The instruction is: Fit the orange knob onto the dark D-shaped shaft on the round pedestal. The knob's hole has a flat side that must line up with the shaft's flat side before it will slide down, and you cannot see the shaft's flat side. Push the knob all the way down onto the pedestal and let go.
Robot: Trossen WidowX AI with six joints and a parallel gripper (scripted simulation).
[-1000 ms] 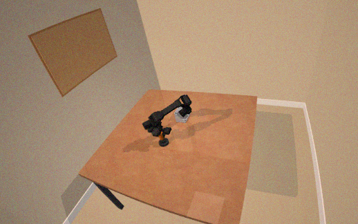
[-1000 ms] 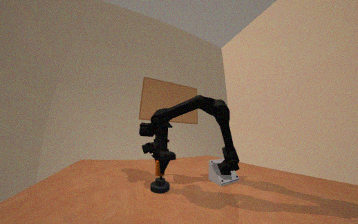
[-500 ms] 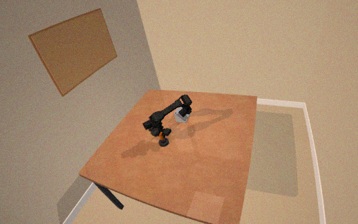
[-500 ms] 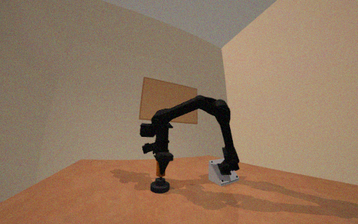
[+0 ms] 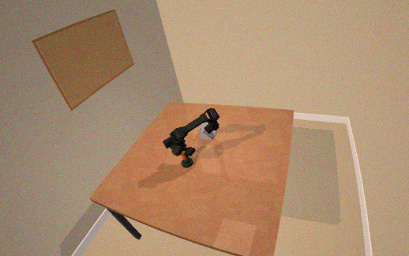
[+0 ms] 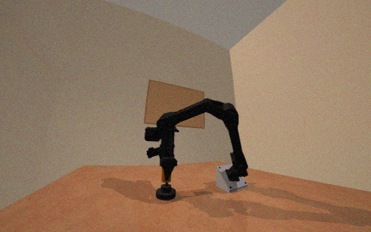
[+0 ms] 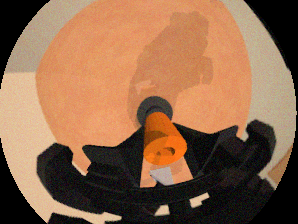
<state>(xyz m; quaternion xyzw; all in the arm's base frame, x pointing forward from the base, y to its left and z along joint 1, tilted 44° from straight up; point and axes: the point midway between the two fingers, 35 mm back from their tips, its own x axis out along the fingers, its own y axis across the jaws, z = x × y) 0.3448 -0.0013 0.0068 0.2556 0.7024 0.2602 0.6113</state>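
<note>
The orange knob (image 5: 184, 156) (image 6: 163, 176) (image 7: 159, 126) is upright between the fingers of my gripper (image 6: 167, 173) (image 7: 157, 127), which is shut on it. The round dark pedestal (image 5: 187, 163) (image 6: 165, 194) (image 7: 142, 112) stands on the table directly below. In the exterior view the knob's lower end is a little above the pedestal, with a short dark piece of shaft showing in the gap. How far the shaft reaches into the knob is hidden. The wrist view shows the knob's top end; the shaft's flat side and the knob's underside are hidden.
The arm's pale grey base block (image 5: 205, 134) (image 6: 224, 180) stands on the wooden table (image 5: 245, 178) (image 6: 87, 211), to the right of the pedestal in the exterior view. The arm arches over from it. A brown board (image 5: 85, 59) (image 6: 180, 104) hangs on the wall.
</note>
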